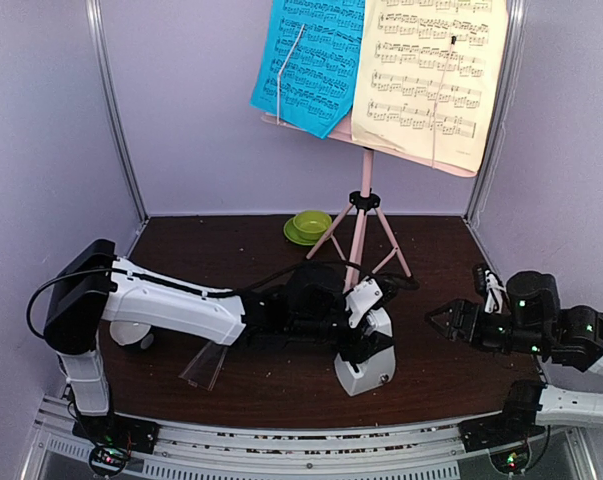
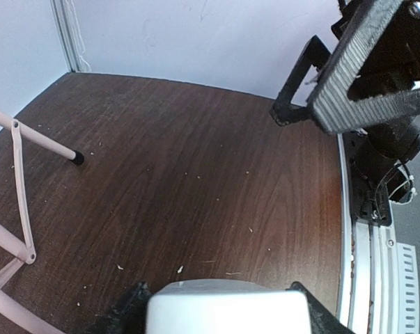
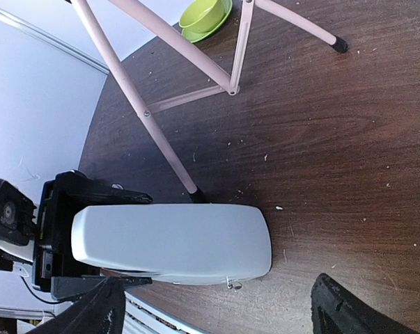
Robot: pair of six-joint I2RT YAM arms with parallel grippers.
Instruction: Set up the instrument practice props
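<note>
Left gripper (image 2: 216, 309) is closing on white metronome (image 3: 171, 243) at its narrow top, just in front of pink music stand (image 1: 359, 215) legs. Right gripper (image 1: 446, 322) is hanging wide open, empty, right of the stand. Blue page (image 1: 306, 60) and yellow page (image 1: 431, 70) are sitting on its desk.

Shows the left arm (image 1: 171, 300) stretched low to the right, left gripper (image 1: 369, 335) tipped down with fingers parted; shows the right arm (image 1: 571, 340) folded by its base, right gripper (image 1: 439, 322) aimed left, fingers spread wide
</note>
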